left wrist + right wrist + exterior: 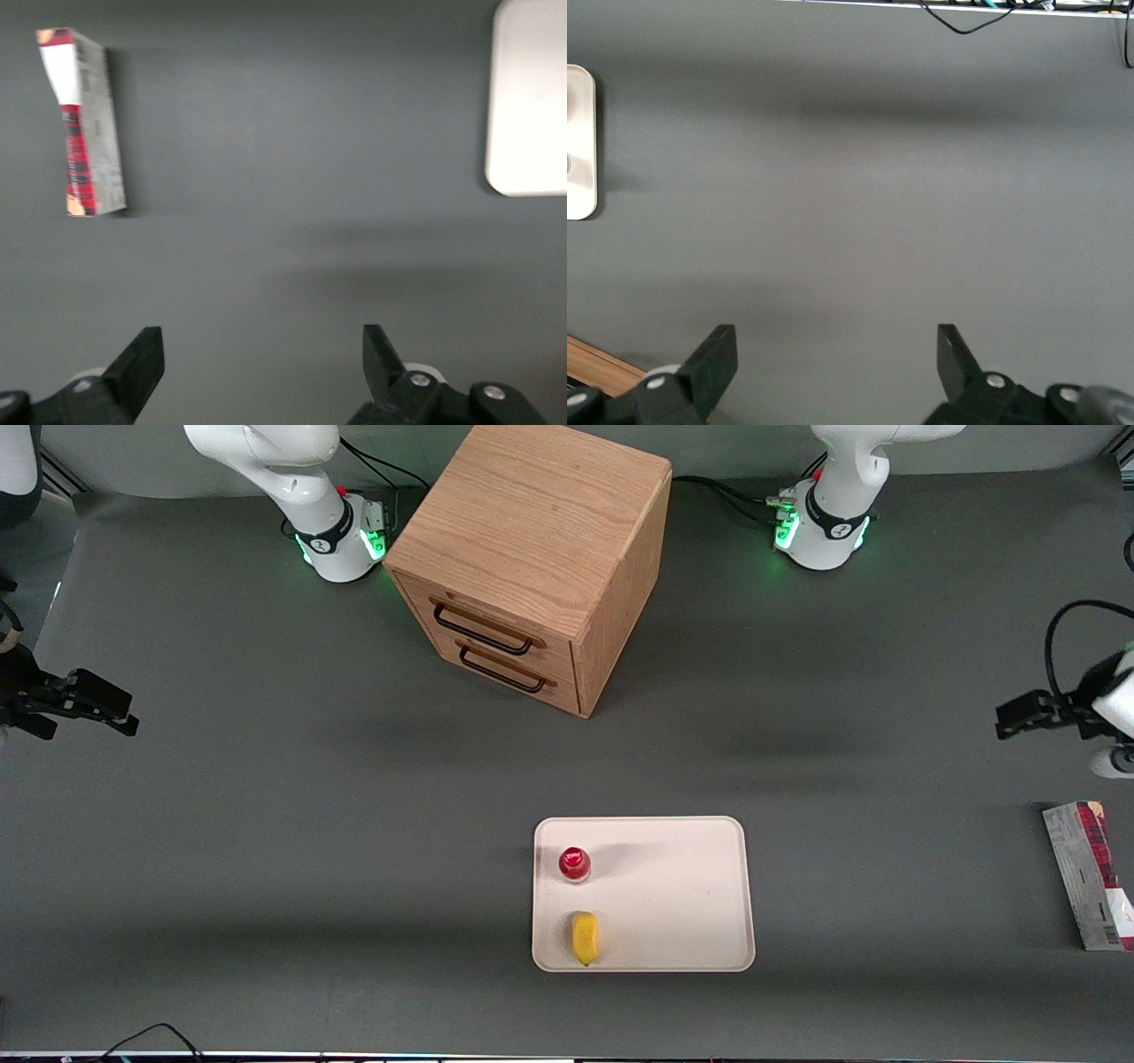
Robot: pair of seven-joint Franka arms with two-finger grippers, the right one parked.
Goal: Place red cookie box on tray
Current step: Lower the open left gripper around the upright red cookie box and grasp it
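Note:
The red cookie box point(1091, 875) stands on a long narrow side on the grey table at the working arm's end, long side running toward the front camera; it also shows in the left wrist view point(86, 124). The cream-white tray point(673, 895) sits mid-table, nearer the front camera than the cabinet, and its corner shows in the left wrist view point(530, 97). My left gripper point(1010, 717) hangs above the table, farther from the front camera than the box. It is open and empty in the left wrist view point(264, 354), with the jaws wide apart over bare table.
A small red-capped bottle point(574, 863) and a yellow fruit point(585, 937) stand on the tray toward the parked arm's end. A wooden two-drawer cabinet point(532, 558) stands farther from the front camera, drawers shut.

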